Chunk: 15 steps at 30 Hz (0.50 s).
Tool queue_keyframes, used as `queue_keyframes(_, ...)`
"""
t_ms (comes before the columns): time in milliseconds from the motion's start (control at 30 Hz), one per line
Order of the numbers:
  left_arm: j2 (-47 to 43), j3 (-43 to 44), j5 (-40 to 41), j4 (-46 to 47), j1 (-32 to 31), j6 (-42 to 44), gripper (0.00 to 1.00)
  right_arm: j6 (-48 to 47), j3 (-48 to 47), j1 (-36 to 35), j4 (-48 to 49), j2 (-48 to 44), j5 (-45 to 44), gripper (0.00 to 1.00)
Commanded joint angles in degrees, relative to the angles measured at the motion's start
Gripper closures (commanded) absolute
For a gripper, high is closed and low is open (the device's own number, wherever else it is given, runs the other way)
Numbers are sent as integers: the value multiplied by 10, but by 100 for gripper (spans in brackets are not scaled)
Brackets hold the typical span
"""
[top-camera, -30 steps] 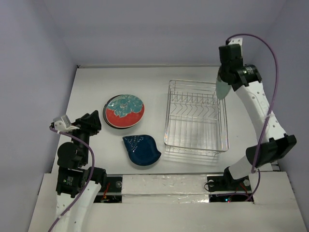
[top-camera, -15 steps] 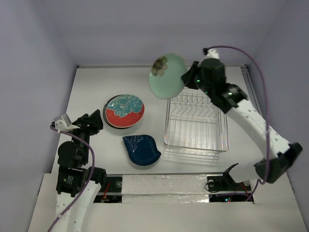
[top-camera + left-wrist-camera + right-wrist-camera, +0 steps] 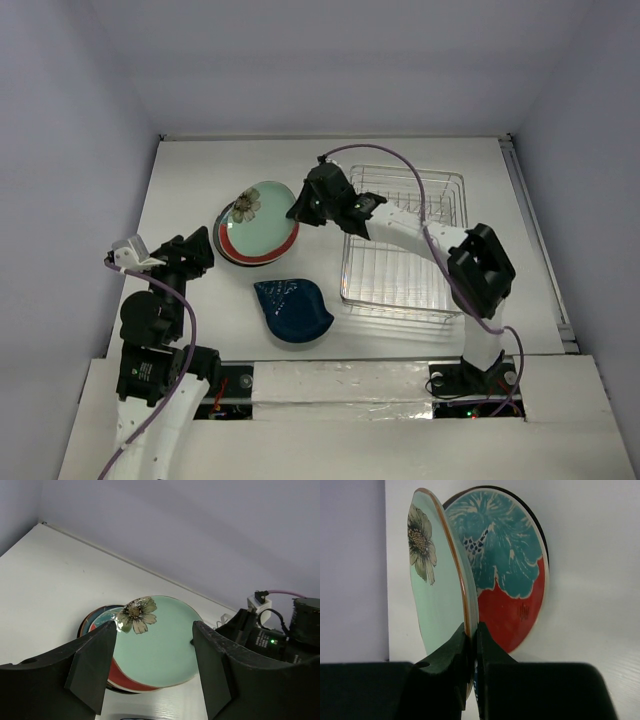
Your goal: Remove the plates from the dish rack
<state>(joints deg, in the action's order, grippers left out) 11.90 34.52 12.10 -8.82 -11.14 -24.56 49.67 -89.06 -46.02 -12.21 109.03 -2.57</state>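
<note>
Stacking: right gripper (image 3: pixel 470 630) pinches mint green flower plate (image 3: pixel 262 212) by its rim, tilted over red teal-flower plate (image 3: pixel 512 580).
Level it, lower gently, then release — left gripper (image 3: pixel 155 647) gapes empty.

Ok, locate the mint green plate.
Top view: left of the dish rack, the right gripper holds the mint green plate tilted over the red plate.

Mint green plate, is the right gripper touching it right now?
Touching. The right wrist view shows the right gripper clamped on the rim of the mint green plate, pressed against both faces with no gap.
</note>
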Motion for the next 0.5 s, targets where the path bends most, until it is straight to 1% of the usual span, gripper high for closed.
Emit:
queue_keyframes(0, 6, -1, -2, 27, 2, 1, 41, 74, -19, -11, 164, -4, 13, 98)
queue_keyframes(167, 7, 0, -2, 27, 2, 0, 41, 96, -9, -21, 180, 42, 20, 86)
queue_keyframes(300, 8, 0, -2, 27, 2, -1, 41, 99, -7, -27, 179, 60, 16, 83)
queue_keyframes(400, 8, 0, -2, 27, 2, -1, 41, 97, -9, -27, 164, 68, 15, 78)
queue_keyframes(467, 8, -1, -2, 28, 2, -1, 41, 90, -10, -32, 154, 69, 13, 68)
